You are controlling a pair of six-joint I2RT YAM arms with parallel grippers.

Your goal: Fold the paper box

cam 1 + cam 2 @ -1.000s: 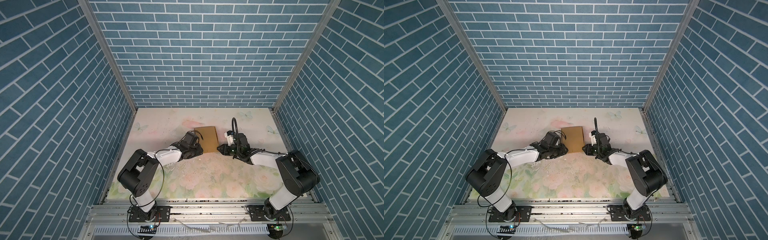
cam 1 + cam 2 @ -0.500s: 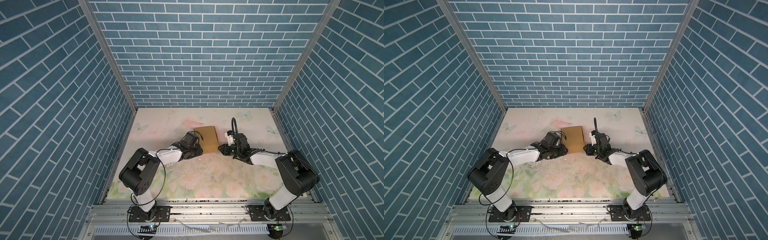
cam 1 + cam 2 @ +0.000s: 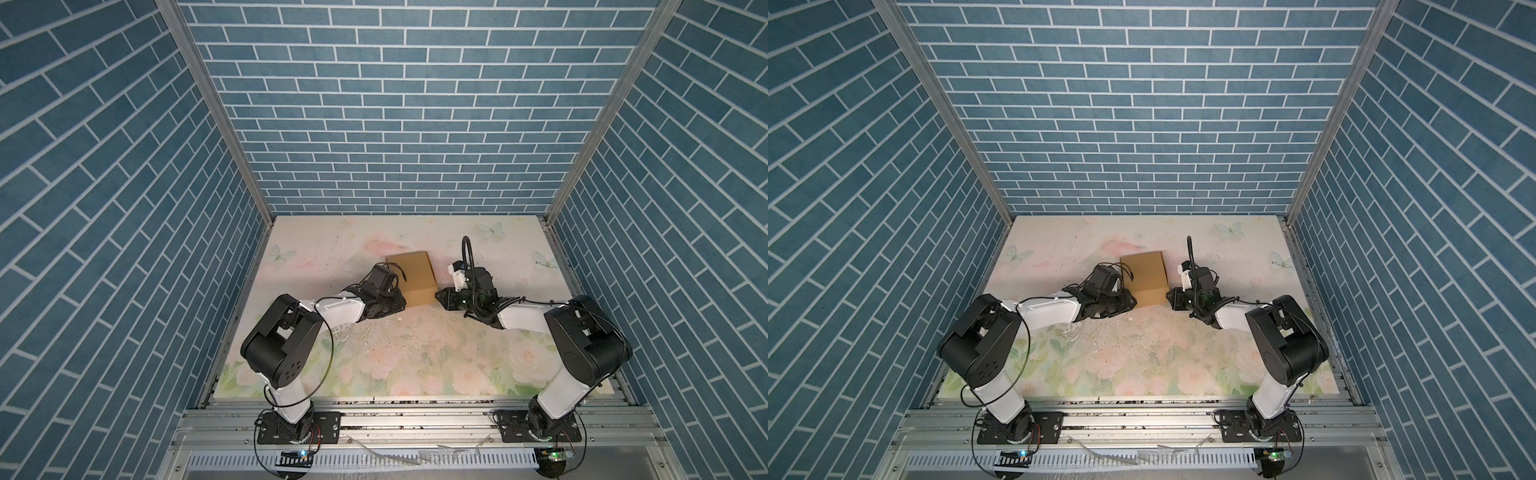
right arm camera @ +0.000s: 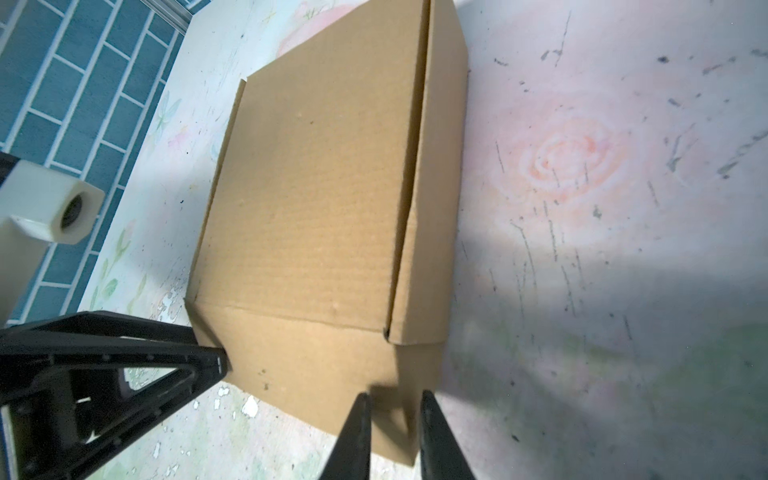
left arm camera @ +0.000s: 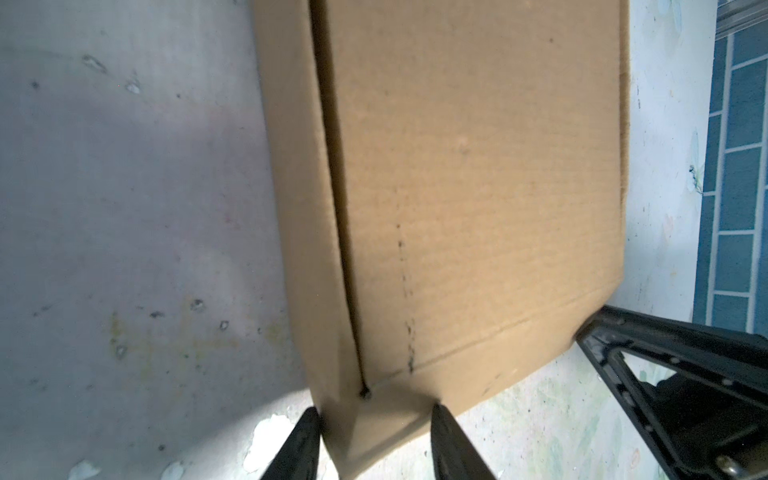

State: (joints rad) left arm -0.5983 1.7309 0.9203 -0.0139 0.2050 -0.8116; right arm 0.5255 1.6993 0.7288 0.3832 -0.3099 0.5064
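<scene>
The closed paper box (image 3: 412,277) lies between both tools: the left gripper (image 5: 374,411) pinches one near corner, the right gripper (image 4: 395,397) pinches the other.

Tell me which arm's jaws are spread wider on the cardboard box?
The left gripper: its jaws straddle one near corner of the paper box with a wide gap; the right gripper's sit far closer together at the other.

Arms (image 3: 338,309) show white links (image 3: 521,320), bulky black joints (image 3: 590,349), looping black cables (image 3: 464,251).
</scene>
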